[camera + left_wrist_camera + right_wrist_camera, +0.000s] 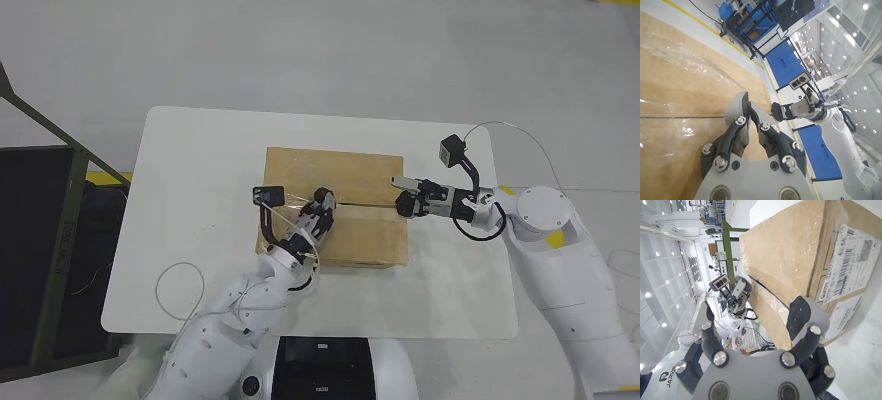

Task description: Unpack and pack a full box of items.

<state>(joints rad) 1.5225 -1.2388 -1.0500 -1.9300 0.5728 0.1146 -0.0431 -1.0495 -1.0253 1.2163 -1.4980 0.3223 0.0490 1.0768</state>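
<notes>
A closed cardboard box (360, 240) stands in the middle of the white table (200, 160), its two top flaps meeting in a seam (677, 117). Wrinkled clear tape (696, 62) covers the top. My left gripper (320, 203) rests on the lid near the seam's left part with its pads (745, 109) pressed together; whether tape is pinched between them I cannot tell. My right gripper (405, 195) is at the box's right end, open wide, one pad (798, 317) against the top edge by the seam. A shipping label (848, 266) is on that end face.
A dark cart with a green frame (40, 250) stands off the table's left side. A thin white cable (175, 290) loops over the table's front left. Bare tabletop lies left, behind and right of the box.
</notes>
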